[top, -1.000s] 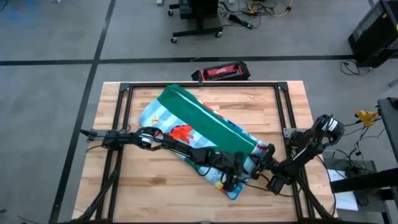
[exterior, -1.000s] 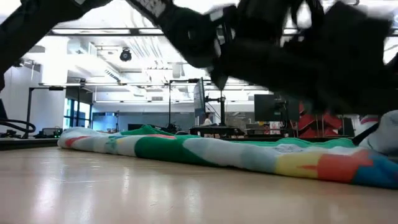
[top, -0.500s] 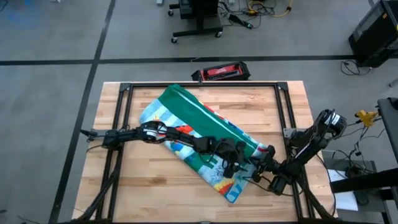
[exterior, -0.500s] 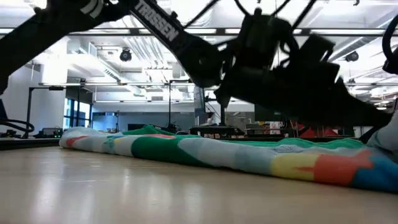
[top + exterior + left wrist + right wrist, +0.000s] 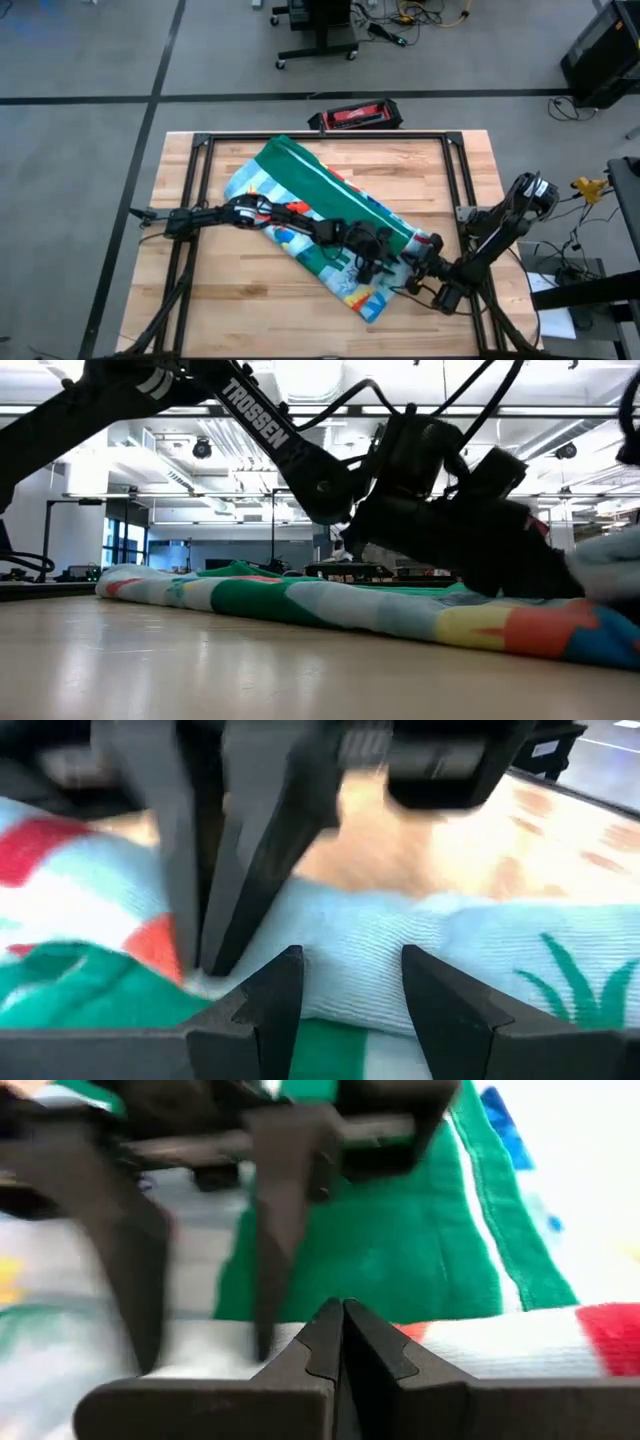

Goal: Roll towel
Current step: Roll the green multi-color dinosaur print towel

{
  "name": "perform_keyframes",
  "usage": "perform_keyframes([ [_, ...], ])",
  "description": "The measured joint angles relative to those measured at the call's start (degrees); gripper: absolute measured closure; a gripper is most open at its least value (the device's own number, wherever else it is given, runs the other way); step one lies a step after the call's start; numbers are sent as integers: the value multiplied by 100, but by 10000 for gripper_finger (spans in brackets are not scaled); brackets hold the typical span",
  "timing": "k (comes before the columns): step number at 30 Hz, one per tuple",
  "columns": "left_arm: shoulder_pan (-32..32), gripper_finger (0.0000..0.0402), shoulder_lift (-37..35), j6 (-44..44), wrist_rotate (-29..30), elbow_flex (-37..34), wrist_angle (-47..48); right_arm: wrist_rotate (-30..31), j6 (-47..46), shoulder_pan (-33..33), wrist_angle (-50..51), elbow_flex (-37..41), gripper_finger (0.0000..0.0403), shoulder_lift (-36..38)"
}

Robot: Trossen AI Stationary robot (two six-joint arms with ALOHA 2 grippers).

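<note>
Left gripper [image 5: 372, 262] has shifted onto the towel [image 5: 330, 200], fingers parted, gripping nothing. Right gripper [image 5: 418, 275], alongside, has fingers closed, pinching the towel's end. Rolling barely begun.

Floor [image 5: 90, 60]: grey concrete, crossed by dark lines.
Desk [image 5: 300, 320]: pale wood planks, framed in black metal.
Red-and-black case [image 5: 356, 115]: lying on the floor just beyond the desk's far edge.
Ceiling [image 5: 200, 435]: white beams and ducts, lit by overhead lamps.
Windows [image 5: 125, 540]: seen far back, at left.
</note>
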State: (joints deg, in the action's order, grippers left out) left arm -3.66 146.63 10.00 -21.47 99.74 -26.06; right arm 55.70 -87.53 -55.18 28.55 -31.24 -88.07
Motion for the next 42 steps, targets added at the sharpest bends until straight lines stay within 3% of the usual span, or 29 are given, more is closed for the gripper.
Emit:
perform_keyframes([
  [4, 34, 244, -17, -2, 2, -68, 122, 18, 188, -146, 1128, -703, 403, 281],
  [7, 48, 244, -20, -2, -1, -109, 130, -399, 342, -265, 1605, -1188, 403, 283],
  [14, 48, 244, -14, -1, 8, -118, 131, -1438, -694, -764, 1577, -1408, 403, -80],
  [18, 48, 244, -9, -1, 13, -122, 106, -1567, -1197, -1090, 1291, -1410, 394, -442],
  [24, 48, 244, -9, 0, 30, -126, 106, -1396, -1259, -959, 822, -1413, 299, -1153],
  [32, 48, 244, -9, 7, 43, -154, 102, -454, -1847, -900, 624, -1430, 170, -1926],
  [36, 48, 244, -9, 15, 44, -157, 103, -230, -1979, -732, 654, -1412, 139, -1903],
  [42, 59, 245, -12, 23, 49, -163, 108, -218, -1113, -372, 677, -1415, 128, -1545],
])
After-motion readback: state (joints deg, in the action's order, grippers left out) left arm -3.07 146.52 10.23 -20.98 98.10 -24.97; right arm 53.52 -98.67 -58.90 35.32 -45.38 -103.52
